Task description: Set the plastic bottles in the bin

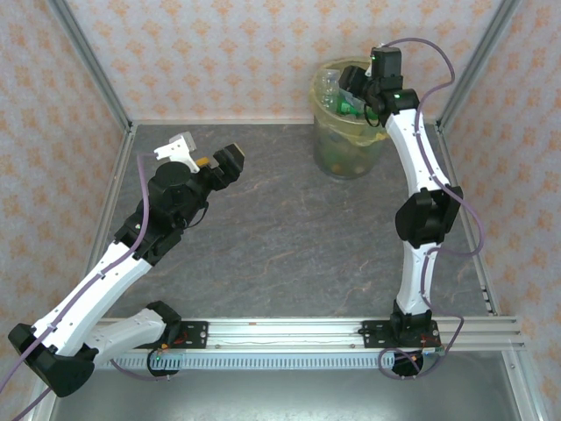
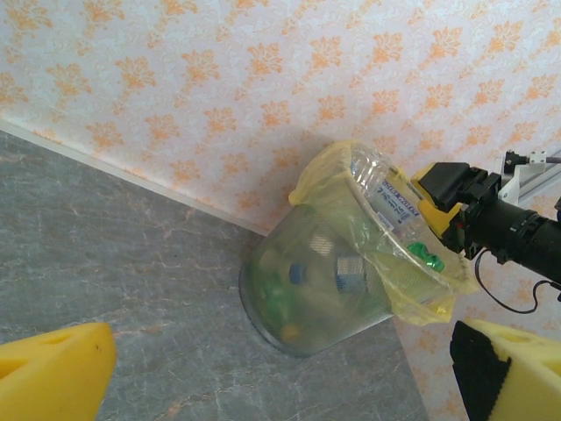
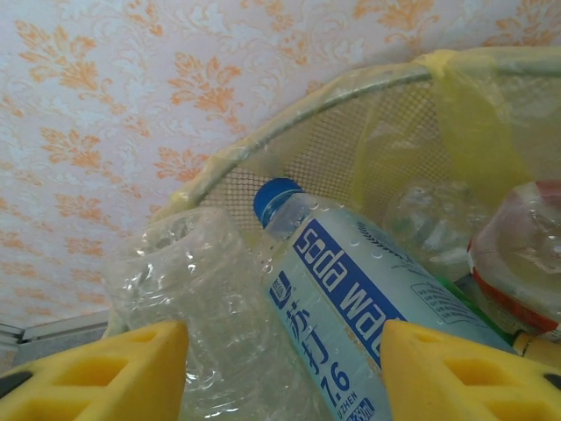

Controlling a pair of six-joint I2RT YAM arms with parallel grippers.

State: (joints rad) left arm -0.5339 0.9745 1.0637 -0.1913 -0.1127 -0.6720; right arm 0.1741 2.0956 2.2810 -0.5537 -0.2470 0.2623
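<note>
- Setting: a grey stone-patterned table (image 1: 280, 237), enclosed by walls of orange-patterned wallpaper (image 2: 219, 79).
- The bin (image 1: 346, 153): round, translucent pale yellow, lined with a yellow bag. It stands directly under the right gripper (image 3: 282, 351) and well ahead of the left gripper (image 2: 280, 360).
- The soda water bottle (image 3: 351, 298): clear, with a blue cap and blue label. It lies between the right gripper's 2 yellow fingers, over the bin mouth, cap pointing away from the wrist.
- A crumpled clear bottle (image 3: 197, 281): just beside it, next to 1 finger.
- The further bottles (image 2: 294, 294): heaped inside the bin.
- Right gripper: whether its fingers clamp the bottle cannot be told.
- Left gripper: fingers spread wide, holding nothing, above the table.
</note>
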